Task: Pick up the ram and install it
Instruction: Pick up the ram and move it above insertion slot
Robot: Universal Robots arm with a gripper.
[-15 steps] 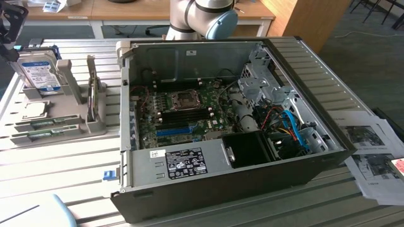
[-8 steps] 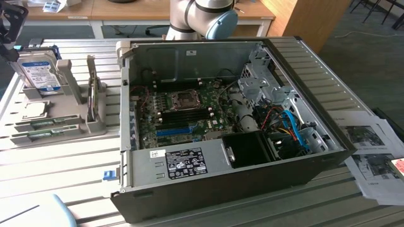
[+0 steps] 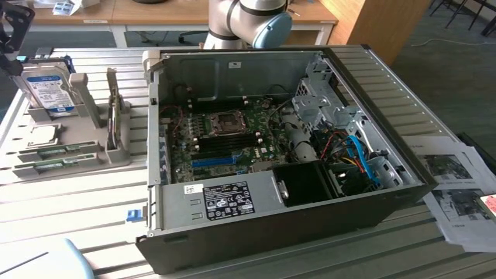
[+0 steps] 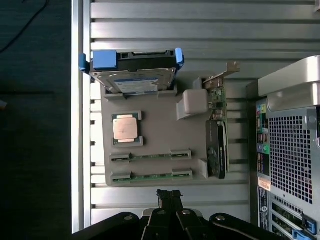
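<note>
Closed pincer (image 4: 169,194), ram (image 4: 151,176) just beyond, lying in tray (image 4: 160,135)

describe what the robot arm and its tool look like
The arm is silvery grey, with thick rounded joints and a light blue end cap. The tool is black, built from angled link bars with round pivot pins, and narrows to slim dark fingertips.

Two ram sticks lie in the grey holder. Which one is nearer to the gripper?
The ram stick along the holder's edge, farther from the CPU; the other stick lies between them. The gripper hovers beyond that edge.
</note>
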